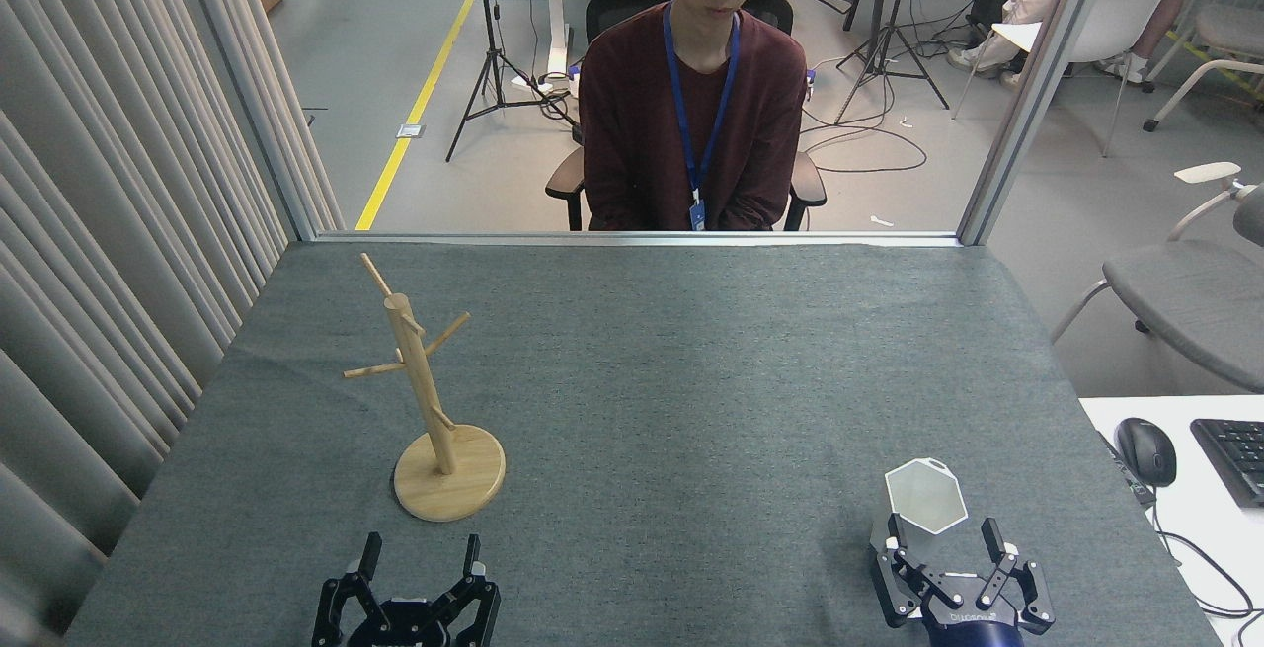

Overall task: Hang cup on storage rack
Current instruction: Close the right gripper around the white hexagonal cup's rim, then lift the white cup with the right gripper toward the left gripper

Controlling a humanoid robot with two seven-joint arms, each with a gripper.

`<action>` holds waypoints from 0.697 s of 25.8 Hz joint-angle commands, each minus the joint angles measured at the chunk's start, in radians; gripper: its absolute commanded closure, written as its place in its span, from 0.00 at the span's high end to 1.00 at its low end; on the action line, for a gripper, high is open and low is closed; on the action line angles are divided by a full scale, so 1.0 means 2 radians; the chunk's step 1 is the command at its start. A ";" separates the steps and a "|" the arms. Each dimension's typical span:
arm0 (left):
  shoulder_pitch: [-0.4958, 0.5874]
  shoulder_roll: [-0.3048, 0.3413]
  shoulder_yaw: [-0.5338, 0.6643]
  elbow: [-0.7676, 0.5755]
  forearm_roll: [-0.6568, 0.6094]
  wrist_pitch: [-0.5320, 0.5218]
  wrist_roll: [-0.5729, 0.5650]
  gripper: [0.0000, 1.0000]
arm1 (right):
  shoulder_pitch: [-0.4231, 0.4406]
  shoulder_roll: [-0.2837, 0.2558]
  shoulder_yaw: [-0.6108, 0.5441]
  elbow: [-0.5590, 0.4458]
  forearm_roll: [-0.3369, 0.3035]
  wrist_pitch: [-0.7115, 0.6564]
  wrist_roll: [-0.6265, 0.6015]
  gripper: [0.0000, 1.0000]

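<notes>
The white faceted cup (920,507) stands upright on the grey table at the front right, its hexagonal rim facing up. Just in front of it my right gripper (941,534) is open, its left finger overlapping the cup's lower side and the right finger apart from it. The storage rack (427,400), a light wooden mug tree with a round base and thin pegs, stands at the front left. Below its base my left gripper (421,550) is open and holds nothing.
A person in a dark red top sits behind the table's far edge (632,242), hands off the table. Curtains (109,232) line the left side. A white desk with a mouse (1145,450) and a keyboard (1232,459) adjoins the right edge.
</notes>
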 commanded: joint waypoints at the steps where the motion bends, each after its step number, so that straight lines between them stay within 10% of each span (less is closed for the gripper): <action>1: 0.000 0.001 0.001 0.000 0.001 0.000 0.000 1.00 | -0.010 0.000 0.000 0.017 0.001 -0.001 0.000 0.98; 18: -0.001 0.001 0.005 0.007 0.000 0.000 0.000 1.00 | -0.078 -0.004 0.004 0.117 0.001 -0.001 -0.006 0.98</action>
